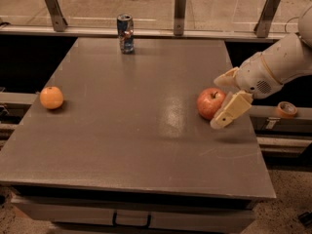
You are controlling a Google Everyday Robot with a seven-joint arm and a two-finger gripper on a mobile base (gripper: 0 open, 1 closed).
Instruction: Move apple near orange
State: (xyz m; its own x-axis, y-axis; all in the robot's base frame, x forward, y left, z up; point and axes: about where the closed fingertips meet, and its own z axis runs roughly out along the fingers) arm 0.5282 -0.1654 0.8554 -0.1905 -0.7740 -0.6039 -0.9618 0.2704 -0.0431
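The red apple (209, 103) with a short dark stem stands on the right side of the grey table (136, 130). The small orange (51, 97) sits far off at the table's left edge. My gripper (217, 104) reaches in from the right on a white arm. It is open, with one cream finger just behind the apple and the other (229, 111) in front of its right side. The fingers stand close around the apple's right half; I cannot tell whether they touch it.
A blue soda can (126, 33) stands upright at the back middle of the table. A metal railing with posts (180, 6) runs behind the table. A roll of tape (285, 109) lies on a ledge off the right edge.
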